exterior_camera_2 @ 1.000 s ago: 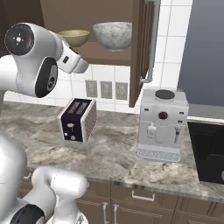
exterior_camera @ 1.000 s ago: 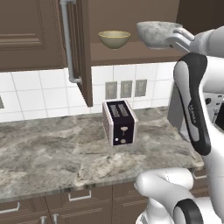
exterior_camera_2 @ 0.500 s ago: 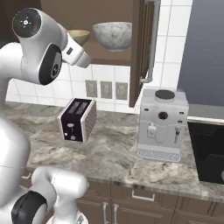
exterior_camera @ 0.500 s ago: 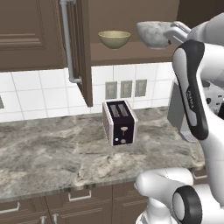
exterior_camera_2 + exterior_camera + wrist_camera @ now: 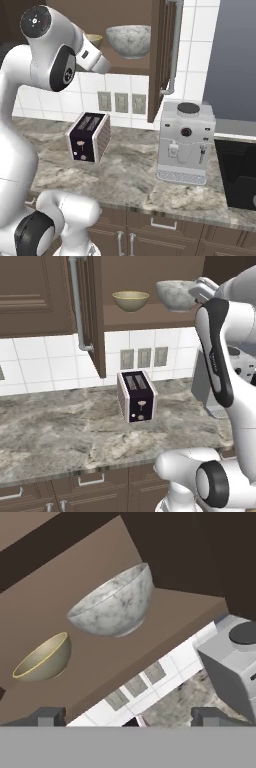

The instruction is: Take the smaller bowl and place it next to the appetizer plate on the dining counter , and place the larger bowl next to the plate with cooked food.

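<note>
With the claw (image 5: 127, 717) spread wide and empty just short of the cabinet shelf (image 5: 165, 619), the larger bowl sits ahead beside the smaller bowl, so I'd straddle its rim squarely before closing.

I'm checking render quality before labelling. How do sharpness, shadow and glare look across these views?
Left base view: crisp, the toaster casts a soft shadow on the counter. Right base view: even light, faint sheen on the coffee machine. Hand view: tilted, the marbled bowl and tan bowl sharp, no glare.
</note>
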